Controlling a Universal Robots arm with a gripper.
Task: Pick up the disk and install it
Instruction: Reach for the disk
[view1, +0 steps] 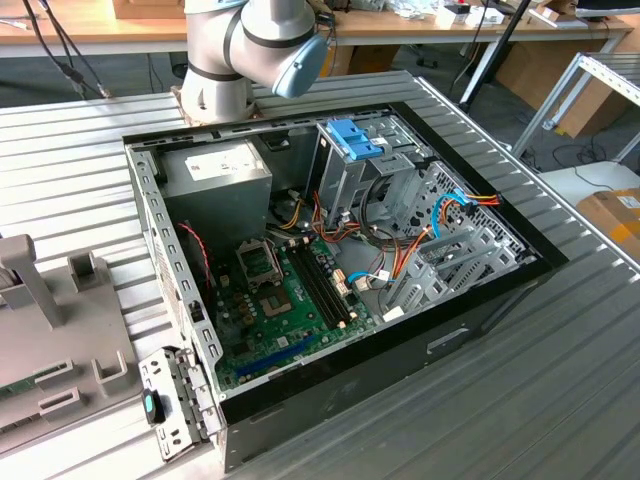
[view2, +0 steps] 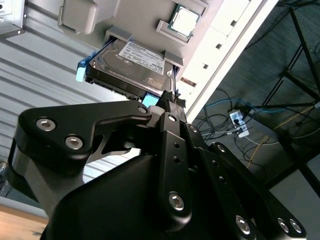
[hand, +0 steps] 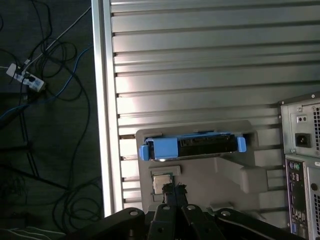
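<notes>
Blue-railed disk sits in its holder by the surface edge; end effector (narrow, empty) may shove rather than grip it.

exterior: high, looking down into open case | both wrist views: near, share the disk

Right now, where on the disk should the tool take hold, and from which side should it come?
Probably the blue-railed end of the disk that juts from the grey holder; the other end sits under the holder's lip. Come from that open side, where the tool is, closing on the label face and underside.
</notes>
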